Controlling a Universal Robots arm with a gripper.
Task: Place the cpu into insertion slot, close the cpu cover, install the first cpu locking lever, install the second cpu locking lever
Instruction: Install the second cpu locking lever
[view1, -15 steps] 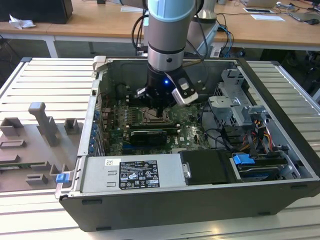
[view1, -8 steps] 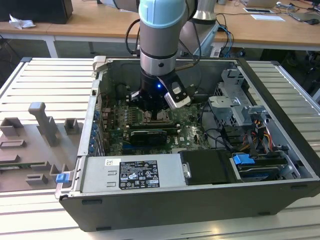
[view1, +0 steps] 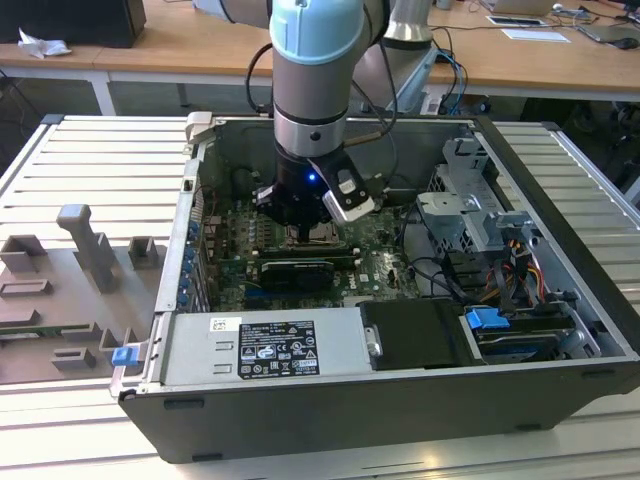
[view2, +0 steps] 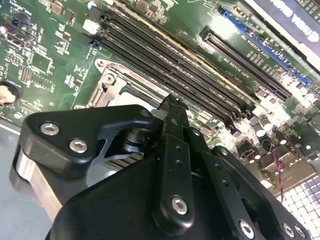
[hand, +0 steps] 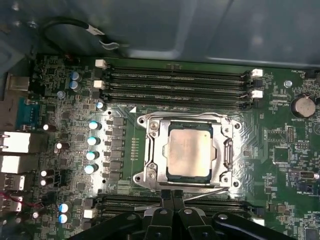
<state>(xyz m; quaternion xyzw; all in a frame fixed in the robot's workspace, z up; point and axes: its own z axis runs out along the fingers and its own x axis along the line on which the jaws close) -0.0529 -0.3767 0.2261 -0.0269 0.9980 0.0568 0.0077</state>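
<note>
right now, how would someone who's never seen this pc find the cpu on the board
Look inside the open computer case at the green motherboard, just beside the long black memory slots. There a silver cpu cover frames the cpu, the lone flat, pale metal square among ribbed slots and small round capacitors.

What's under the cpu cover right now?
The cpu shows through the cpu cover window, seated flat in the insertion slot. The slot's contacts beneath are hidden.

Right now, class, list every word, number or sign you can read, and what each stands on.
White label on the grey metal box: print too small to read.
White lettering on the green circuit board: mostly too small to read, but "BATTERY" shows beside the coin cell.
White letters on the black card: cut off, blurred.
</note>
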